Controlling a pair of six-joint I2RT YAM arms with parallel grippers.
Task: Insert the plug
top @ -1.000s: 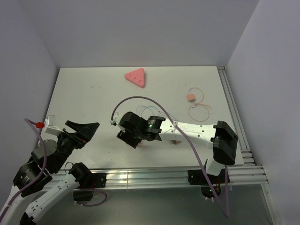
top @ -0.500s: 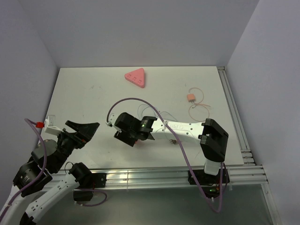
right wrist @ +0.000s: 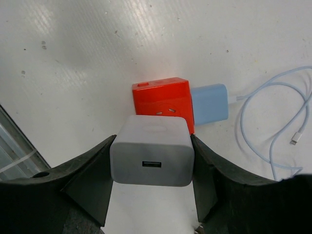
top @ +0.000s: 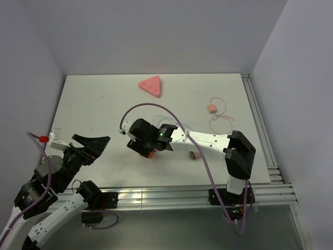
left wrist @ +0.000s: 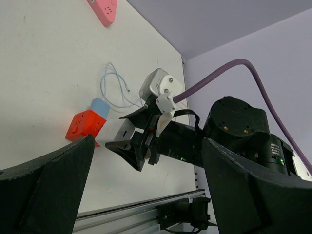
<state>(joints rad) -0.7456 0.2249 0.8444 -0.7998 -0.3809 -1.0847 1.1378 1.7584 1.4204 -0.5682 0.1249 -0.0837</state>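
My right gripper (right wrist: 152, 146) is shut on a white USB charger plug (right wrist: 152, 161), held by its sides above the table. A red socket cube (right wrist: 163, 100) lies right beyond the plug, with a blue adapter (right wrist: 209, 103) against its right side. In the left wrist view the white plug (left wrist: 116, 132) sits next to the red cube (left wrist: 83, 124). In the top view the right gripper (top: 143, 145) is at mid-table. My left gripper (top: 92, 145) is open and empty, raised at the near left.
A thin white cable (right wrist: 278, 122) loops from the blue adapter. A pink triangular power strip (top: 151, 86) lies at the back. A small orange part with wire (top: 212, 108) is at the right. Metal rails (top: 182, 195) run along the near edge.
My right arm has shifted its wrist a little forward, bringing the white plug close to the red cube. The left arm has not moved.
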